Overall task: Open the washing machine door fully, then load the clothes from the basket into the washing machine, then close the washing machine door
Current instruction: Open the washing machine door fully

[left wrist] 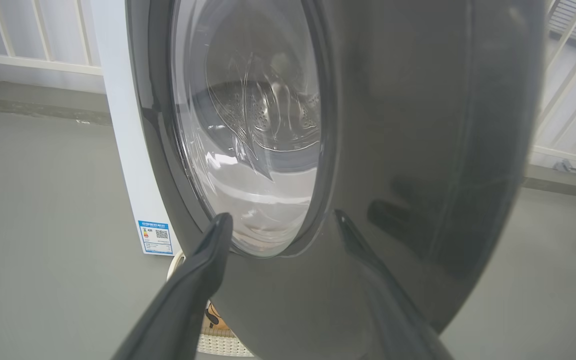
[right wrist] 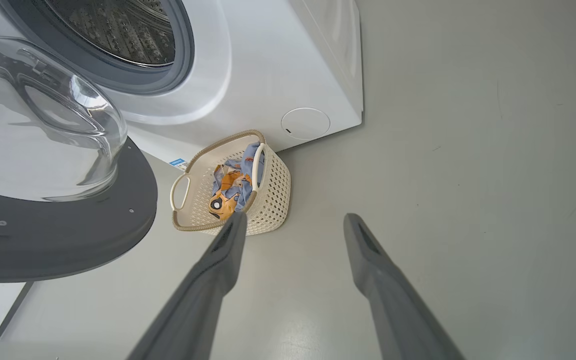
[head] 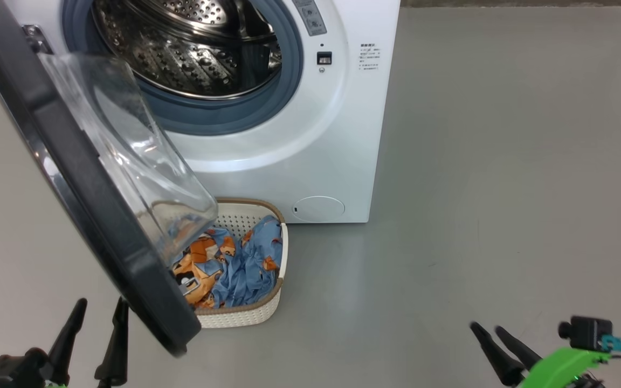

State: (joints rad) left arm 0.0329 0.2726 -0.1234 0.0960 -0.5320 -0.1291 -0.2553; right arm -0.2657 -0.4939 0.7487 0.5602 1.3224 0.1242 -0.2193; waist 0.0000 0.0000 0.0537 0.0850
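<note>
The white washing machine (head: 310,156) stands ahead with its steel drum (head: 192,48) exposed. Its door (head: 73,161), a black ring around a clear glass bowl, hangs swung out to the left over the basket (head: 246,315). Blue clothes (head: 235,264) with orange figures lie in the cream basket (right wrist: 273,200) at the machine's foot. My left gripper (head: 100,307) is open, empty, just outside the door's lower edge; the left wrist view shows its fingers (left wrist: 203,265) close to the door's outer face (left wrist: 418,150). My right gripper (head: 485,326) is open and empty over the floor at the right; clothes (right wrist: 230,187) show beyond it.
Grey floor (head: 504,161) spreads wide to the right of the machine. A round flap (head: 318,208) sits low on the machine's front. A white railing (left wrist: 568,100) runs behind the machine in the left wrist view.
</note>
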